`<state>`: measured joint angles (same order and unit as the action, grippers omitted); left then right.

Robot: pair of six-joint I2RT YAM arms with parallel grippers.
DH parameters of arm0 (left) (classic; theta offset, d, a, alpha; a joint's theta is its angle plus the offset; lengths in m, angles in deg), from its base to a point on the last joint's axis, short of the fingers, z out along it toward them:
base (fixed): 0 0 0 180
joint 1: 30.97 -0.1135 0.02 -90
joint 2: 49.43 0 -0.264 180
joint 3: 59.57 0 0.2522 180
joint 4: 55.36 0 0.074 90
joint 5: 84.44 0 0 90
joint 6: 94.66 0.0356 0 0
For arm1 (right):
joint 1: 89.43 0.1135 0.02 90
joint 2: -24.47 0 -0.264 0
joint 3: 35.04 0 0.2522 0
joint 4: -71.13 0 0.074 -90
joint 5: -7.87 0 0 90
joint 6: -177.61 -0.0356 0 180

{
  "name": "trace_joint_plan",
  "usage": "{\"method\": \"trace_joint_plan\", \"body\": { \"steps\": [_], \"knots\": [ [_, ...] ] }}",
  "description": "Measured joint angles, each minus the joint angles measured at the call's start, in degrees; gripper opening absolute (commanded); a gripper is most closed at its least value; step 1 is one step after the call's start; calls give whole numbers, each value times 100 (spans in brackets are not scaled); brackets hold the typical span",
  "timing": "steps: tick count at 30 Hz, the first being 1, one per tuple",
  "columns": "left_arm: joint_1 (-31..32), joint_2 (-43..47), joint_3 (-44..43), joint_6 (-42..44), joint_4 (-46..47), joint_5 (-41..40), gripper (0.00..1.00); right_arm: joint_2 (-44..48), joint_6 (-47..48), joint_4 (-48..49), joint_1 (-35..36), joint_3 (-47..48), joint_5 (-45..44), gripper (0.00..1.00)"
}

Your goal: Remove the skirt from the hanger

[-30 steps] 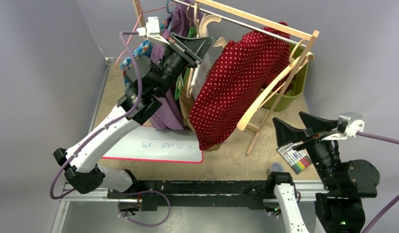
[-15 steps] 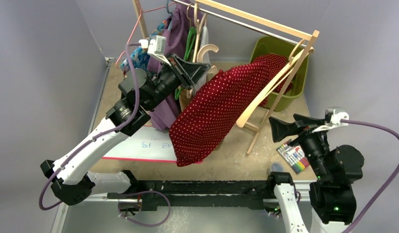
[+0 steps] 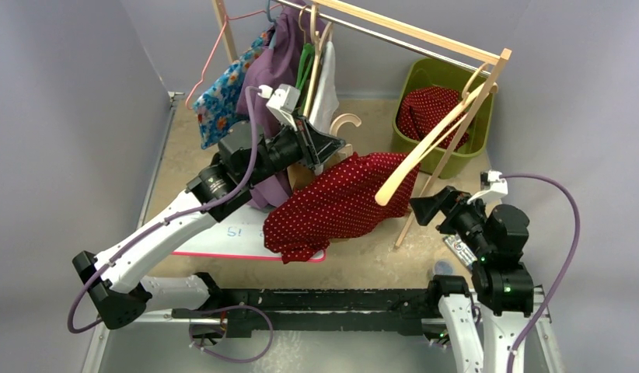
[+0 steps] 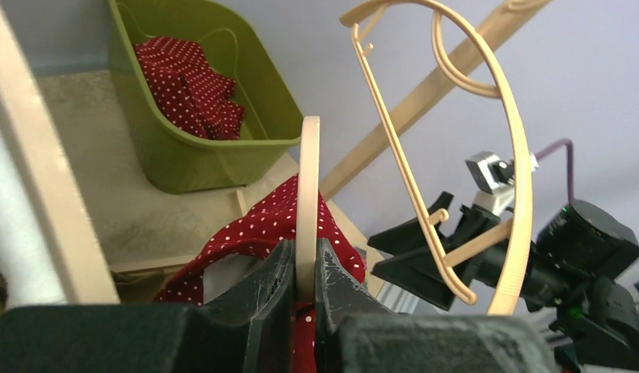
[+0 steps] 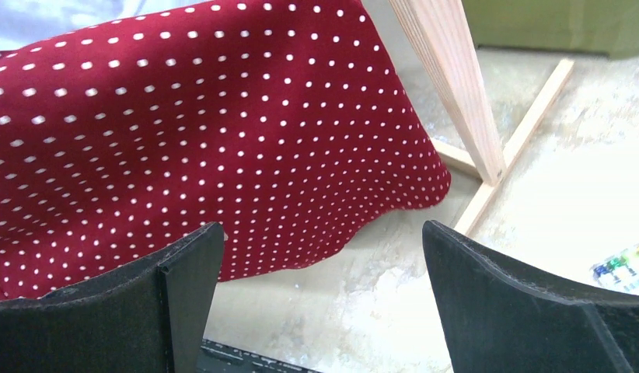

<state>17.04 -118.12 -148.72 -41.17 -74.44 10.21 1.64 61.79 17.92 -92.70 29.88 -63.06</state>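
The red skirt with white dots sags from the left gripper down onto the table. My left gripper is shut on the pale wooden hanger, seen edge-on between its fingers, with the skirt bunched just beneath. My right gripper stands open low at the skirt's right edge. In the right wrist view the skirt fills the upper left, and nothing lies between the fingers of the right gripper.
A bare beige hanger hangs from the wooden rack's right end; its leg stands close right of the skirt. A green bin holds another dotted red garment. Several clothes hang at the rack's left. A whiteboard lies front left.
The skirt has been lowered toward the table. My left gripper moved down with its hanger. The right arm swung left toward the skirt's edge.
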Motion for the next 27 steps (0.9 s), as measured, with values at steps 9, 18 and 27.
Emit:
{"method": "trace_joint_plan", "body": {
  "steps": [9,18,27],
  "knots": [
    [7,-131,306,597,476,752,0,-9,-590,741,0,-813,710,99],
    [39,-756,693,1196,1084,804,0,-166,-1250,2752,0,-1237,2131,97],
    [205,-997,706,1207,1414,1014,0,-546,-2162,3985,0,-1996,2623,94]
  ]
}}
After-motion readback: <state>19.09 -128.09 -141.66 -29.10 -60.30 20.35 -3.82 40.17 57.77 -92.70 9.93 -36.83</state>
